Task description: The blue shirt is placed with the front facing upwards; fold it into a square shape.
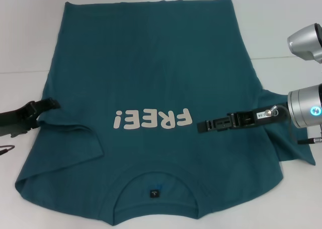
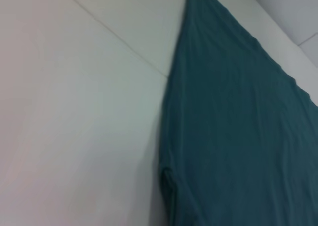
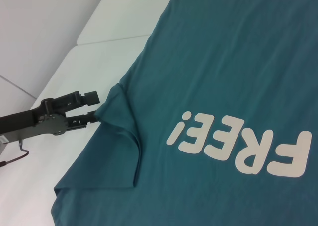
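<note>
The shirt (image 1: pixel 151 78) is spread front-up on the tabletop (image 1: pixel 282 17), barely folded. At nine o'clock its edge is beside the open left gripper (image 1: pixel 53 104) (sleeve tucked); the right gripper (image 1: pixel 201 125), seemingly closed and empty, lies at three o'clock.

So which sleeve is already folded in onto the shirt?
The sleeve on the robot's left, at the left gripper. The other sleeve lies spread out under the right gripper's arm.

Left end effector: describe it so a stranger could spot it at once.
Find the blue shirt spread over the white table. At its left edge, level with the FREE! lettering, the left end effector is the black one open at the sleeve fabric; the right end effector hovers over the chest.
</note>
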### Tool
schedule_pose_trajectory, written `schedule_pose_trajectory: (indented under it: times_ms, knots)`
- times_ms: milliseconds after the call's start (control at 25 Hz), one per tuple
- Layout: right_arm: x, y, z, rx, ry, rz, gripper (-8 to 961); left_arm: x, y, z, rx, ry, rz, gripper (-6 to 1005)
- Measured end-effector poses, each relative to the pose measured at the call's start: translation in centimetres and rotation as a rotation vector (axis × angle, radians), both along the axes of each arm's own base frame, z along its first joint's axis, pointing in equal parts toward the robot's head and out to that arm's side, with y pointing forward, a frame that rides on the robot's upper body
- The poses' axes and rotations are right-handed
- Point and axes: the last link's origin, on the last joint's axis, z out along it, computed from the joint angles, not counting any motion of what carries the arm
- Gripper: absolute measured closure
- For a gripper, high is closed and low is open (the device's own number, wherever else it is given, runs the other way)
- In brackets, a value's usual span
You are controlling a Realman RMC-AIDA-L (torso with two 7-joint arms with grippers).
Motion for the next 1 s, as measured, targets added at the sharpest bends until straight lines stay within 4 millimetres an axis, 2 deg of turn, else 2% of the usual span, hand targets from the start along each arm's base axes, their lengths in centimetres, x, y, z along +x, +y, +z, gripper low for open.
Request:
schedule_pose_trajectory:
  times_ms: [640, 1000]
  knots:
    - [0.0, 0.1, 0.0, 0.004, -0.001, -0.001, 37, 1.5, 0.9, -0.6, -0.007, -0.017, -0.028, 78]
    - [0.0, 0.1, 0.0, 0.007, -0.004, -0.001, 36, 3.2, 2.3, -0.8, 0.003, -0.006, -0.058, 78]
